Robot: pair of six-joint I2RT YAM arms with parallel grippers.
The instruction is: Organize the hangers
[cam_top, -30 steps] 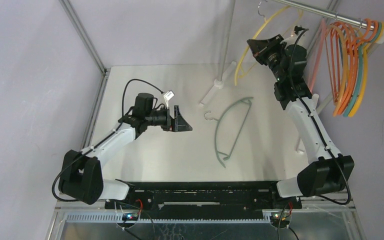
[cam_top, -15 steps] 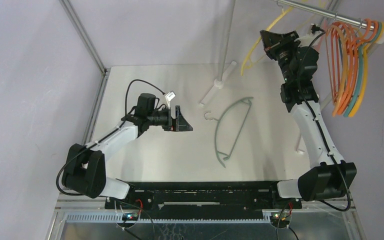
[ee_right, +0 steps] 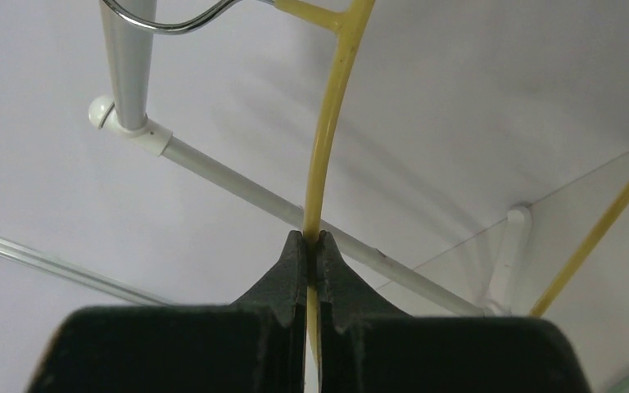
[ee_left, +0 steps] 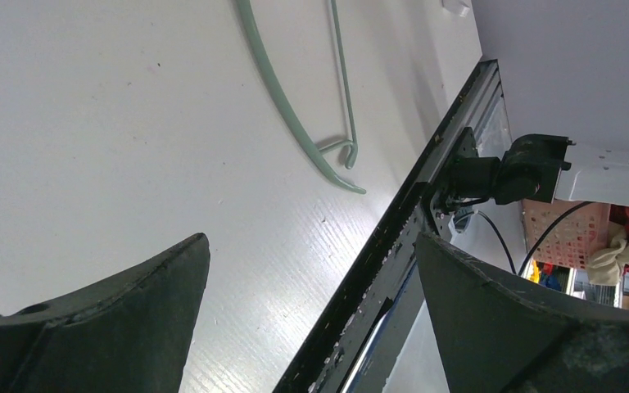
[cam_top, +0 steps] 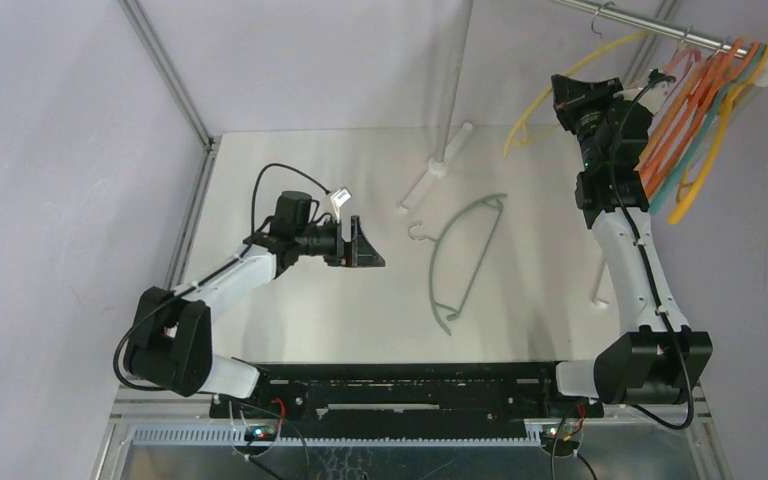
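My right gripper [cam_top: 563, 95] is raised near the steel rack rail [cam_top: 640, 25] and is shut on a yellow hanger [cam_top: 540, 95]. In the right wrist view the fingers [ee_right: 312, 246] pinch its yellow arm [ee_right: 326, 139], and its metal hook [ee_right: 172, 23] loops over the rail [ee_right: 127, 61]. Several orange, yellow, teal and pink hangers [cam_top: 695, 115] hang bunched at the rail's right end, swung sideways against my right arm. A pale green hanger [cam_top: 465, 255] lies flat mid-table and also shows in the left wrist view [ee_left: 295, 98]. My left gripper [cam_top: 368, 243] is open and empty, left of it.
The rack's white pole [cam_top: 455, 90] and white feet [cam_top: 425, 185] stand at the table's back. A diagonal white rack bar [ee_right: 295, 213] crosses behind the yellow hanger. The black front rail [cam_top: 400, 375] runs along the near edge. Purple walls close in both sides.
My right gripper has carried the yellow hanger to the right, towards the rail. The bunched hangers have swung out to the left. The left arm has barely moved.
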